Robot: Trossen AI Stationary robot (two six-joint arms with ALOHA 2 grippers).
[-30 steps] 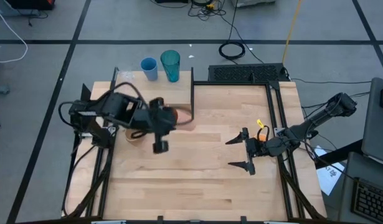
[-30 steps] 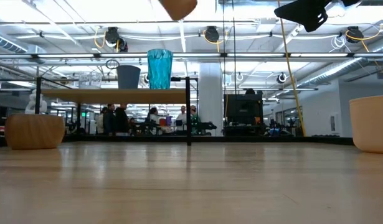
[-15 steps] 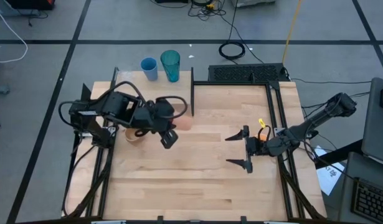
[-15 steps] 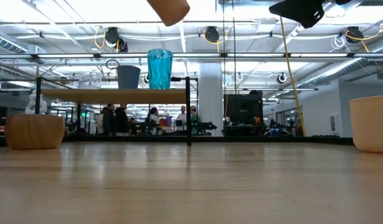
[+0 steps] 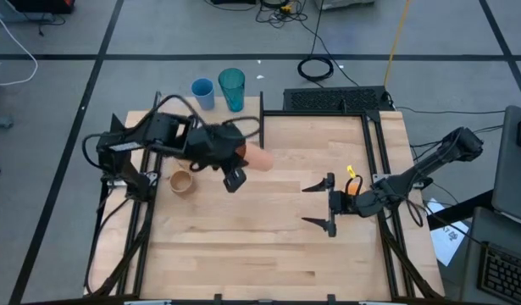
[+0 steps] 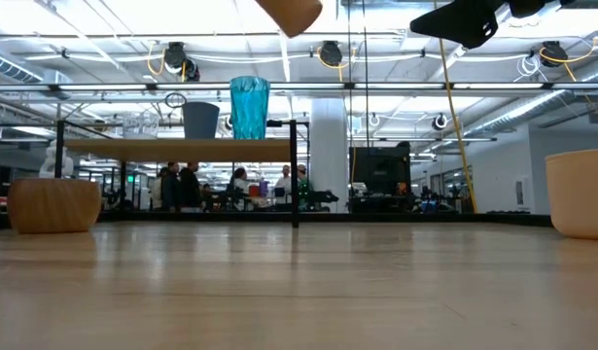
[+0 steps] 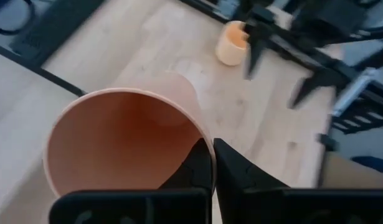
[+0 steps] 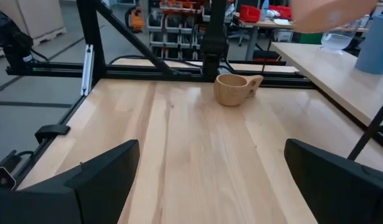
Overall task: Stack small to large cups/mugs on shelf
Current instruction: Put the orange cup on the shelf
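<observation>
An orange cup (image 5: 258, 158) hangs high over the table, just right of the shelf (image 5: 171, 127), with my left gripper (image 5: 241, 161) shut on it. Only its lower end (image 6: 291, 12) shows in the low view. A teal tumbler (image 5: 231, 89) and a blue cup (image 5: 202, 91) stand on the shelf's far edge. The tan handled mug (image 5: 182, 181) sits on its base on the table near the shelf. A pale peach mug (image 7: 231, 43) stands beside my right gripper (image 5: 324, 203), which is open at the table's right side and touches nothing. My left gripper pinches the orange cup's wall at the rim (image 7: 203, 146), one finger inside the cup and one outside. The fingers slant down from the table's left side. The cup is lifted clear and tilted, its mouth toward the gripper and its base pointing away.
The shelf's black upright post (image 5: 261, 119) stands close to the held cup. A black frame (image 5: 374, 144) runs along the table's right side. Bare wood (image 5: 260, 237) fills the table's middle and near part.
My left gripper has carried the orange cup a little toward the table's far side and has rolled about its own axis; the cup stays clear of the table. The tan mug, earlier under the arm, now shows whole.
</observation>
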